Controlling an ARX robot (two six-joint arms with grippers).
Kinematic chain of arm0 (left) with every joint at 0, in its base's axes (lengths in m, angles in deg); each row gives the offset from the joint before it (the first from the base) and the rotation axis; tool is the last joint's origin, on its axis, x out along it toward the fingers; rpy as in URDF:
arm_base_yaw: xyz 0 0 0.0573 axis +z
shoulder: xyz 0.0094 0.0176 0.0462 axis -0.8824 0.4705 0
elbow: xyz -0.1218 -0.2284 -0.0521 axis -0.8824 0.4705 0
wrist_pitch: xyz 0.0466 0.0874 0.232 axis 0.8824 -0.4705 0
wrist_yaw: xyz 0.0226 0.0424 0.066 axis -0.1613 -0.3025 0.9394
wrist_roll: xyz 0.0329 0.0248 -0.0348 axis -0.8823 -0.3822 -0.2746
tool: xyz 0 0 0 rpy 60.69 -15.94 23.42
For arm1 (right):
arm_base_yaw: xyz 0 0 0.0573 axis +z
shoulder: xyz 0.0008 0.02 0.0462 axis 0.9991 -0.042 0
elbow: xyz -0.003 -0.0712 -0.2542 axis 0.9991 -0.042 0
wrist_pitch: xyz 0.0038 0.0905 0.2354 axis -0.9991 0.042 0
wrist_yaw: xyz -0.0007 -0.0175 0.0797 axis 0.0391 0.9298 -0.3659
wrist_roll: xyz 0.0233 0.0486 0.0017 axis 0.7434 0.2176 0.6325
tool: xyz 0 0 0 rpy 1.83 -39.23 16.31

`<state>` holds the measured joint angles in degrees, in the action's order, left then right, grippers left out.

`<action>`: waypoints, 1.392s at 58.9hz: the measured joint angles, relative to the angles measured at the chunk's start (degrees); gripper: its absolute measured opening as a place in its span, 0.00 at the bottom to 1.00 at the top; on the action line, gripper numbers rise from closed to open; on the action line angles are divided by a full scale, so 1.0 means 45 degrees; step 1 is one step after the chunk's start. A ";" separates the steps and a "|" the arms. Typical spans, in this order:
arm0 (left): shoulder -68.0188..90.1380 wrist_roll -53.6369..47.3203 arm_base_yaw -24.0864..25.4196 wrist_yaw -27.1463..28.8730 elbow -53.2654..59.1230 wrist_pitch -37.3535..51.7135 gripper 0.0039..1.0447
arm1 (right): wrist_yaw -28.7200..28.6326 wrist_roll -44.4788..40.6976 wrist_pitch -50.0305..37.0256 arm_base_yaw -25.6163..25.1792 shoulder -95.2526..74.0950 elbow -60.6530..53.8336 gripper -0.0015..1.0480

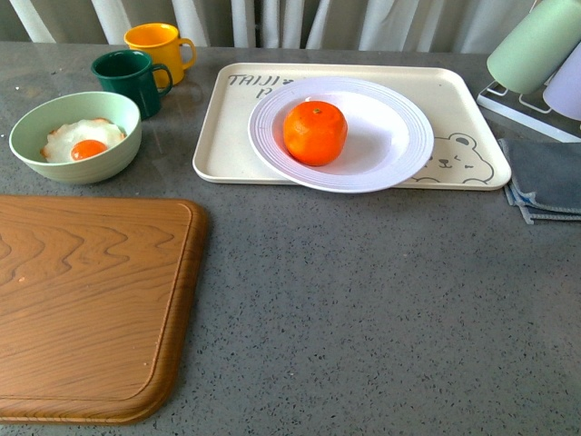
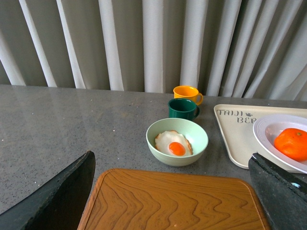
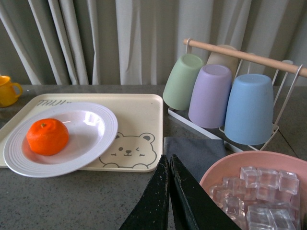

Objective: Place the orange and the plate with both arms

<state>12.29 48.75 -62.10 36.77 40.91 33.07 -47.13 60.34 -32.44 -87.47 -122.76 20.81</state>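
Bright dimpled orange sat in ridged white plate on tray; left gripper fingers spread, right gripper fingers pressed together, empty.

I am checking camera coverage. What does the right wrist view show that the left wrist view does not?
Only the right wrist view shows the cup rack, the pink bowl of ice cubes, the grey cloth and the shut right gripper. Only the left wrist view shows the egg bowl, green mug and cutting board. Both show the orange, plate, tray and yellow mug.
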 joint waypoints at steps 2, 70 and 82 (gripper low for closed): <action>0.0000 0.0000 0.0000 0.0000 0.0000 0.0000 0.92 | 0.0000 0.0000 0.0340 0.0000 0.0423 -0.0068 0.02; 0.0000 0.0000 0.0000 0.0000 0.0000 0.0000 0.92 | -0.0005 0.0000 0.7771 -0.0005 0.8374 -0.0107 0.02; 0.0000 0.0000 0.0000 0.0000 0.0000 0.0000 0.92 | -0.0015 -0.0005 1.0059 -0.0005 1.0496 -0.0102 0.02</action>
<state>12.29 48.75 -62.10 36.77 40.91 33.07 -47.20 60.32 12.82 -87.49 -75.52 20.35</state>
